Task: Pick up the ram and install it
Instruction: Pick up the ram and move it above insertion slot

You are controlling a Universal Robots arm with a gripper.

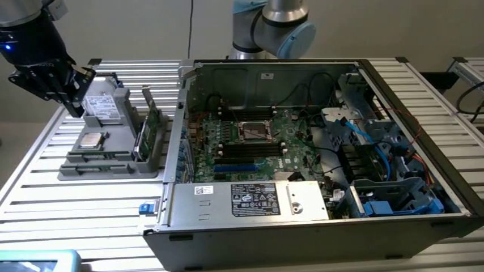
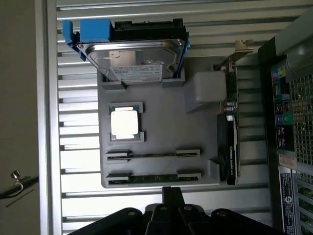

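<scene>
Two slim green ram sticks rest on edge in slots of the grey parts holder point(image 2: 161, 132). One ram stick point(image 2: 153, 177) is in the slot at the holder's edge, the other point(image 2: 153, 154) one slot further in. My black gripper point(image 1: 74, 106) hangs in the air over the holder's far end at the exterior view's left, beside the hard drive point(image 1: 102, 105). In the wrist view the gripper point(image 2: 171, 201) sits just off the holder's edge, closest to the outer ram stick and apart from it. I see nothing held in it.
The holder point(image 1: 113, 164) also carries a CPU point(image 2: 123, 122), a hard drive point(image 2: 134, 58) and taller green cards point(image 1: 151, 122) standing on edge. To the exterior view's right the open PC case point(image 1: 318, 226) shows its motherboard point(image 1: 253, 141), with cables and drive cages beside it.
</scene>
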